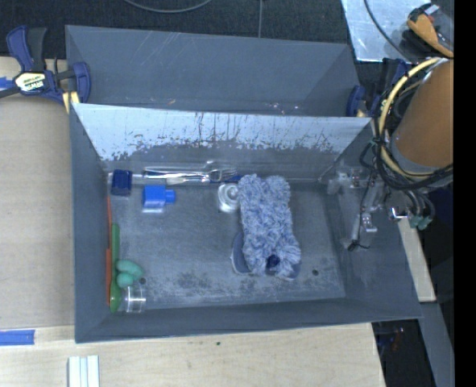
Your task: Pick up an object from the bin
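My gripper [363, 220] hangs over the bin's right sloping wall, at mid height of the view, with nothing seen in it. The nearest loose thing is a fuzzy blue-grey mop-like cloth [265, 222], lying lengthwise on the bin floor to the gripper's left and apart from it. A small pale round thing [227, 197] touches the cloth's upper left corner.
Along the back wall lie a long shiny clear tool [186, 176], a dark blue cube [121, 181] and a lighter blue block [158, 197]. Along the left wall lie thin orange and green sticks [109, 248], a green lump [126, 274] and a clear cap [134, 301].
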### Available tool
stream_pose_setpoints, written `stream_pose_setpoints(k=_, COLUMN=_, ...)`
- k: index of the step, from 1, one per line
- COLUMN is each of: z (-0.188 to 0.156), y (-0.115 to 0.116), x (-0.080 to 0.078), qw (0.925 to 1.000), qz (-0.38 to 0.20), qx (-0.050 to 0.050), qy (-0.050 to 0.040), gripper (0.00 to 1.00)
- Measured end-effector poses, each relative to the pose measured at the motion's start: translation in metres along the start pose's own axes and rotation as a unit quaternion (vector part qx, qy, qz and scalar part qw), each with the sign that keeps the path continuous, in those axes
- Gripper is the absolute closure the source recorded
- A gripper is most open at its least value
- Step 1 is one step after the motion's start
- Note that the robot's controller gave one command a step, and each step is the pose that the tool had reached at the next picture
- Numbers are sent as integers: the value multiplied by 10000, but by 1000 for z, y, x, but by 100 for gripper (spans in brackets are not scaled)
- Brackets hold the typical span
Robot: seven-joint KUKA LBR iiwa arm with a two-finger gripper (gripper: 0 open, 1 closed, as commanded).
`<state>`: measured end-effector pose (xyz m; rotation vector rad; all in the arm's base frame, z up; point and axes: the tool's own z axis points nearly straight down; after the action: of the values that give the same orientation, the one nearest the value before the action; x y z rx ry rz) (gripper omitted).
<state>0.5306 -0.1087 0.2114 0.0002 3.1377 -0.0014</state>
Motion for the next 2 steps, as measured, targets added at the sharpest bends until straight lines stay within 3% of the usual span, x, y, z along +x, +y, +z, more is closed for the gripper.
stream_pose_setpoints(k=1, z=96, y=48, x=-1, qw=9937, qz=-1120, qx=3, qy=-12, gripper=0)
stream_pose_setpoints(k=2, z=67, y=85, x=-29, qw=9861, qz=-1658, qx=21, qy=-61, gripper=0)
